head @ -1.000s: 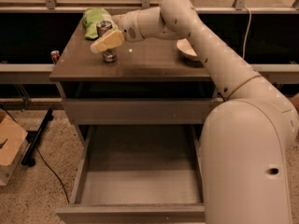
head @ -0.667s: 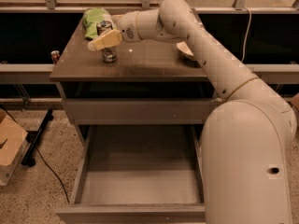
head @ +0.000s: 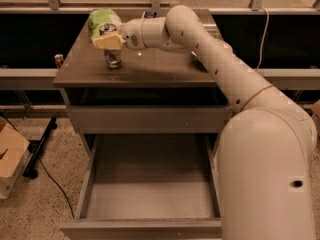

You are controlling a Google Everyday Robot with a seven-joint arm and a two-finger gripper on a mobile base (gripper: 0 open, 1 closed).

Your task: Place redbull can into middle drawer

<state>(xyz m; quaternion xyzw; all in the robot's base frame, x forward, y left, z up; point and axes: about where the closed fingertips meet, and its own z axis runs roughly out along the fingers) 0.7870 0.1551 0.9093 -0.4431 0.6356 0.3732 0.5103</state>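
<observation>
The redbull can (head: 113,58) stands upright on the dark cabinet top (head: 165,69), near its front left. Its silver top shows just above my gripper (head: 108,41), which is at the can's upper half, with a yellowish pad in front of it. The arm reaches in from the right across the cabinet top. The middle drawer (head: 150,184) is pulled wide open below, and its grey floor is bare. Its front rim (head: 140,227) is at the bottom of the view.
A green bag (head: 102,18) lies just behind the can. A small red can (head: 59,60) stands on the ledge left of the cabinet. The top drawer front (head: 150,119) is closed. A cardboard box (head: 10,154) and a black cable (head: 45,169) lie on the floor at left.
My gripper has shifted slightly left and now sits around the can's upper half, with the can's top showing above it. The can still stands on the cabinet top.
</observation>
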